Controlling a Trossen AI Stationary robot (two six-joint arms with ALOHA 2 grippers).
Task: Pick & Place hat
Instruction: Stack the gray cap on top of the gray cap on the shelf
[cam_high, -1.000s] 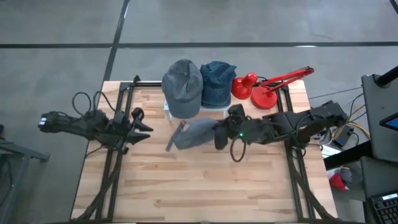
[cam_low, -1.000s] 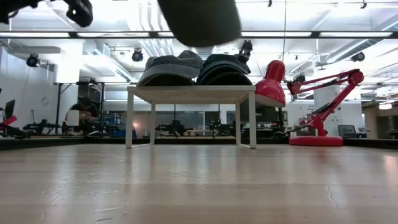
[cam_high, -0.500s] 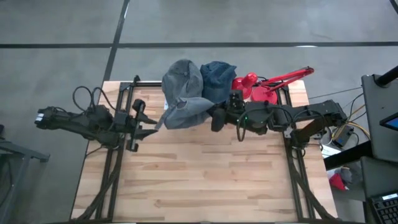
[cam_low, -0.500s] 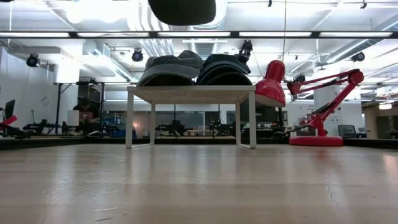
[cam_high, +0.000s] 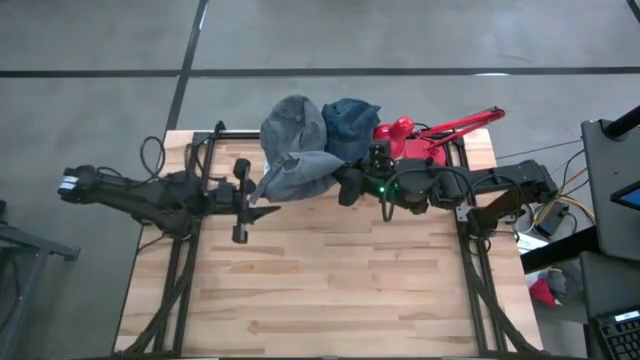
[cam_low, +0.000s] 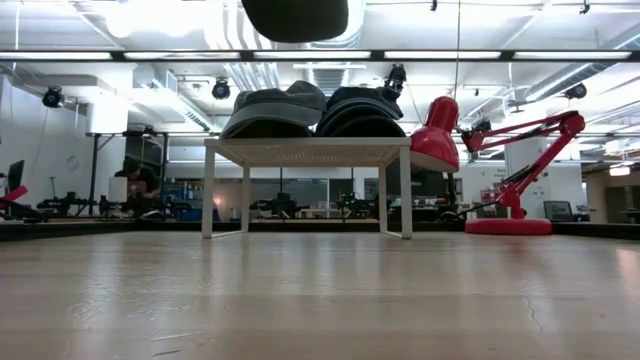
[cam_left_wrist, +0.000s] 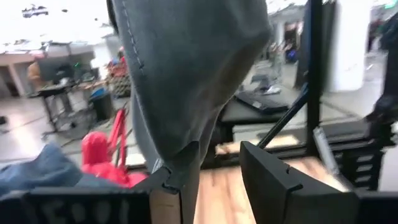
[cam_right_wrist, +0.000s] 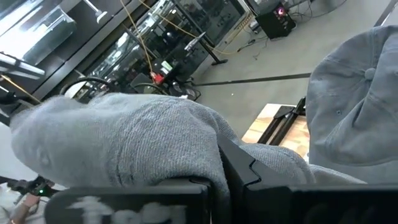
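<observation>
Right gripper (cam_high: 345, 187): fingers clamped on the grey hat (cam_high: 300, 177), upper centre.
Left gripper (cam_high: 252, 196): fingers apart at its brim.
Risk: hat could be dragged off the stand if snagged.

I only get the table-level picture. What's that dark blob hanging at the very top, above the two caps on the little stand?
Observer: It's a grey hat, held in the air by the right gripper, which is shut on one edge.
Operator: Is the other arm doing anything?
Observer: The left gripper is open right at the hat's opposite edge, and the cloth hangs beside its fingers.
Operator: What colours are the two resting caps?
Observer: From above, one is a grey cap and the other a blue denim cap.
</observation>
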